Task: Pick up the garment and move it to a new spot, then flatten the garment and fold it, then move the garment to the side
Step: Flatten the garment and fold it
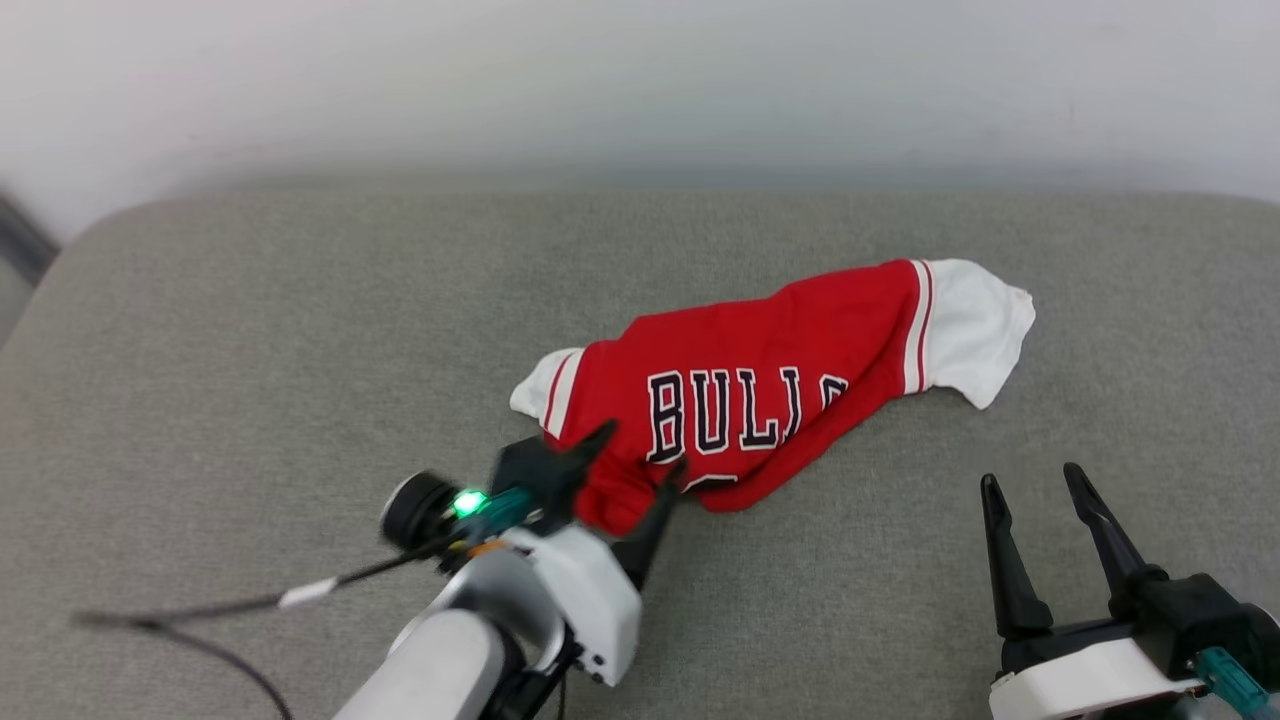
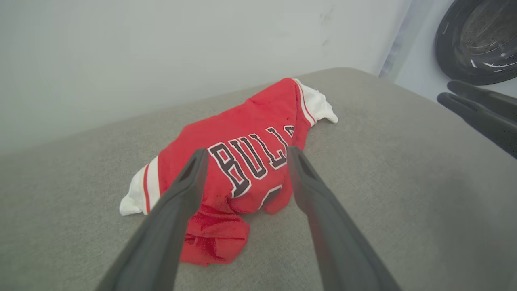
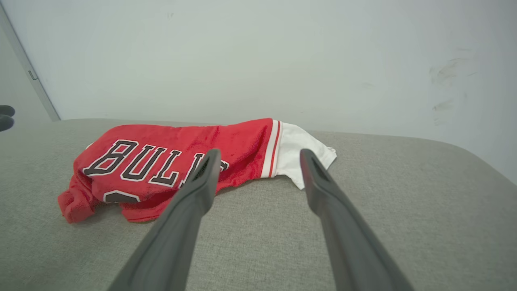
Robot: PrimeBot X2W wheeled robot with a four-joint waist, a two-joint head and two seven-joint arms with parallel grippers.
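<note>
Right of centre on the cushion point(image 1: 300, 350), jersey point(image 1: 760, 390) lies bunched, seemingly not yet lifted, flattened or folded; left hand point(image 1: 643, 450) spread astride its near end, right hand point(image 1: 1032, 476) spread, apart by the front edge.

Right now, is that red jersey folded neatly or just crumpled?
Crumpled, not folded: the jersey lies bunched on the grey cushion, its lettering cut off by a fold, a white sleeve sticking out at each end.

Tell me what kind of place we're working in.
Likely a home laundry corner: a grey fabric-covered padded surface against a plain white wall, and what looks like a washing machine's dark round door.
</note>
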